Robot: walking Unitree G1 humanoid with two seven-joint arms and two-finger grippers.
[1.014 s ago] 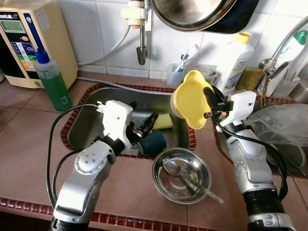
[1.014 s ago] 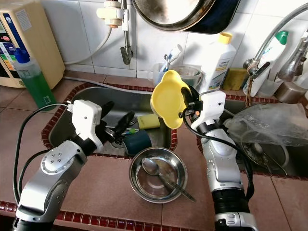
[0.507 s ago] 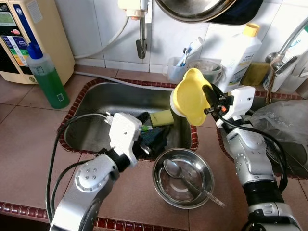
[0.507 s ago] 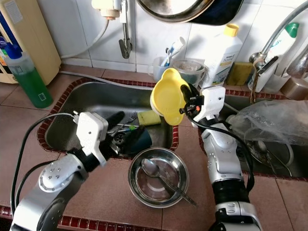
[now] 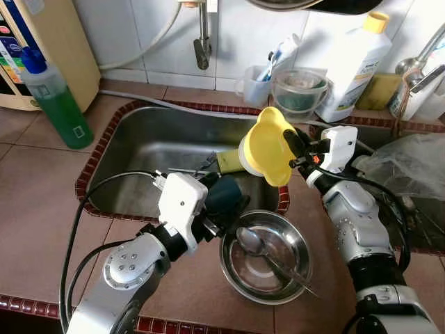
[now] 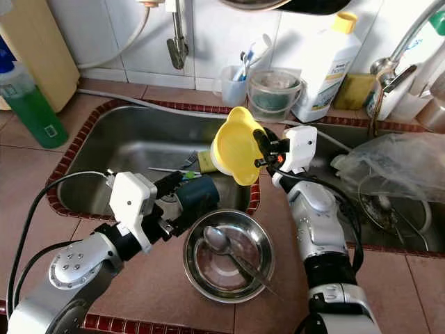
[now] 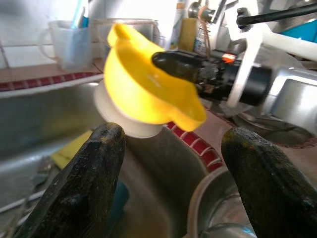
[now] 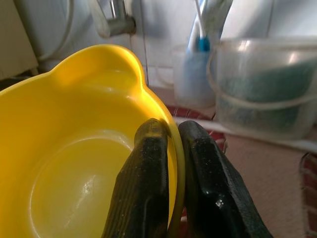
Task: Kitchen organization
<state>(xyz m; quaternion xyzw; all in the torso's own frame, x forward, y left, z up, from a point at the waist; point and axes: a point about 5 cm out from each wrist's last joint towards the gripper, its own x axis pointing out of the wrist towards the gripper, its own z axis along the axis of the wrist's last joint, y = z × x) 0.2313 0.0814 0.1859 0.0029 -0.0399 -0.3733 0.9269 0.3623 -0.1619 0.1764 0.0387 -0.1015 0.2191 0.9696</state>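
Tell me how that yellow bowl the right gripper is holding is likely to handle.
The yellow bowl looks like thin moulded plastic, so probably light and fairly stiff. The right gripper pinches only its rim, one finger inside and one outside, so it may swing or slip if jolted. Its smooth, glossy inside could be slippery when wet.

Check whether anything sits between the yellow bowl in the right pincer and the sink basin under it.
The right pincer grips the yellow bowl by its rim above the sink. A yellow sponge and a dark cup lie below it.

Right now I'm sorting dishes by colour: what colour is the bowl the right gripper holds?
Yellow bowl, with a white base; clearest in the right wrist view.
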